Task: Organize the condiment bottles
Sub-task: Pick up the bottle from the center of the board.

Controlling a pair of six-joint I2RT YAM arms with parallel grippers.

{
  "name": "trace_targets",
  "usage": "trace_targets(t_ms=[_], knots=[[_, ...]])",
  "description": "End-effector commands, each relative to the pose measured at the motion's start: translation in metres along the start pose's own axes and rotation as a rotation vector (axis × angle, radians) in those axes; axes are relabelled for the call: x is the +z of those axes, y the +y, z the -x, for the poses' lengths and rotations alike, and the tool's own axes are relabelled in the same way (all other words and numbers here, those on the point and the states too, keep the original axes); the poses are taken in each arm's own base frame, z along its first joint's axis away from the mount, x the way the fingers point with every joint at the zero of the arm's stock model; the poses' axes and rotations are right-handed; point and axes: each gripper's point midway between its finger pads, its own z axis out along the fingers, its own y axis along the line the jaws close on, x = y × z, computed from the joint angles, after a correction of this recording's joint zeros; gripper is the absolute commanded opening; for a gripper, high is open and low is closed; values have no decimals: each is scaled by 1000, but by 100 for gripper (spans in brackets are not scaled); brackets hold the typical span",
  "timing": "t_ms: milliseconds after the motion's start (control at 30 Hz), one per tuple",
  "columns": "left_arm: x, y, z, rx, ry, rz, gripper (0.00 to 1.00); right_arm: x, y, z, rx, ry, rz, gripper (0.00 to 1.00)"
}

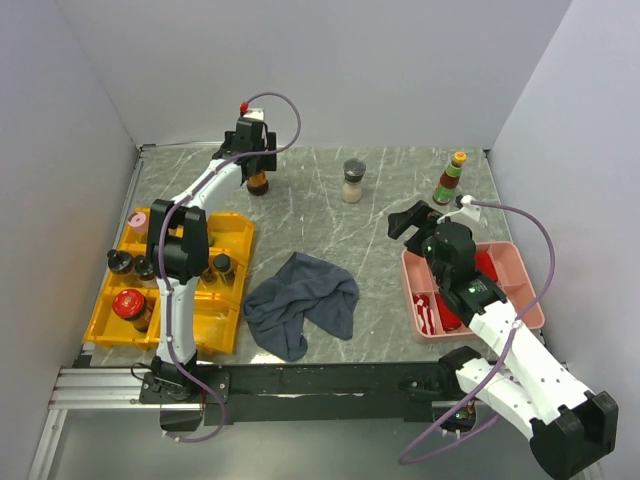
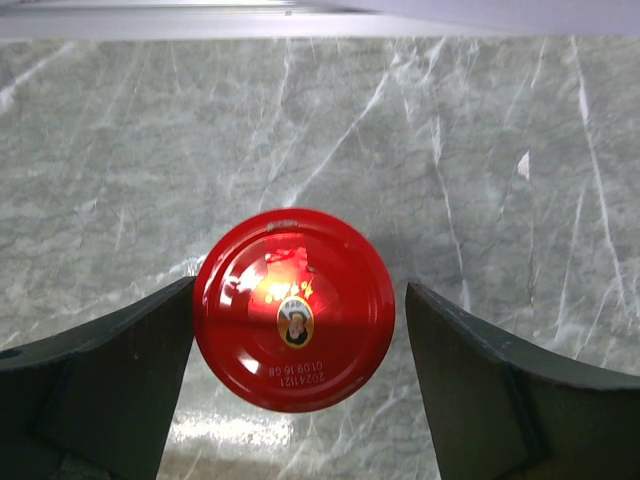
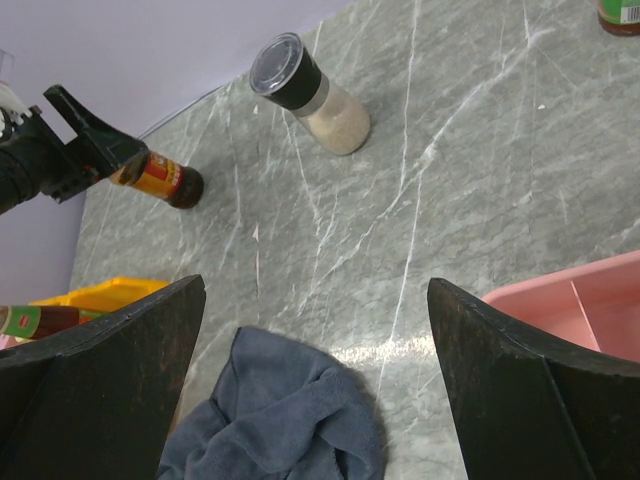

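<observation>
A brown sauce bottle with a red cap (image 2: 293, 308) stands at the back of the table (image 1: 258, 183). My left gripper (image 2: 300, 292) is open and hangs right over it (image 1: 256, 160), one finger on each side of the cap. The left finger is at the cap's edge and the right finger stands apart from it. My right gripper (image 3: 316, 290) is open and empty above the table by the pink tray (image 1: 408, 219). A grey-capped jar of pale powder (image 1: 352, 181) and an orange-capped bottle (image 1: 451, 178) stand at the back.
A yellow tray (image 1: 232, 232) at the left holds several jars with black, pink and red caps. A pink tray (image 1: 520, 290) at the right holds red items. A dark grey cloth (image 1: 300, 300) lies crumpled near the front middle. Walls close in the back and both sides.
</observation>
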Motion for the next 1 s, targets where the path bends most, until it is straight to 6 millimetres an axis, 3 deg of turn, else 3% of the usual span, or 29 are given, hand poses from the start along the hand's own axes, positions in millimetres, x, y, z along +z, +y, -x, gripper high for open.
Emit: trace_targets(t_ms=[0,100,300,500,600,633,700,733,967], knots=[[3,-5,21,-3,-74,-9,86,2,3,4,-6,-26,18,100],[5,-6,15,-6,-55,-8,82,2,3,5,-6,-28,20,100],[9,-5,4,10,-33,4,83,1,4,6,-4,-29,28,100],[10,-8,6,12,-38,-6,72,0,5,6,-5,-29,31,100],[9,-9,7,8,-37,-9,49,0,5,6,-5,-31,30,100],[9,-8,3,8,-23,-7,34,0,5,6,-4,-31,32,100],[5,-9,7,-12,-21,-11,18,0,5,6,-4,-31,32,100],[0,-10,10,-30,-21,-16,2,0,6,6,-4,-29,35,100],[-32,5,15,-211,-77,46,1,-2,5,10,-6,-37,30,100]])
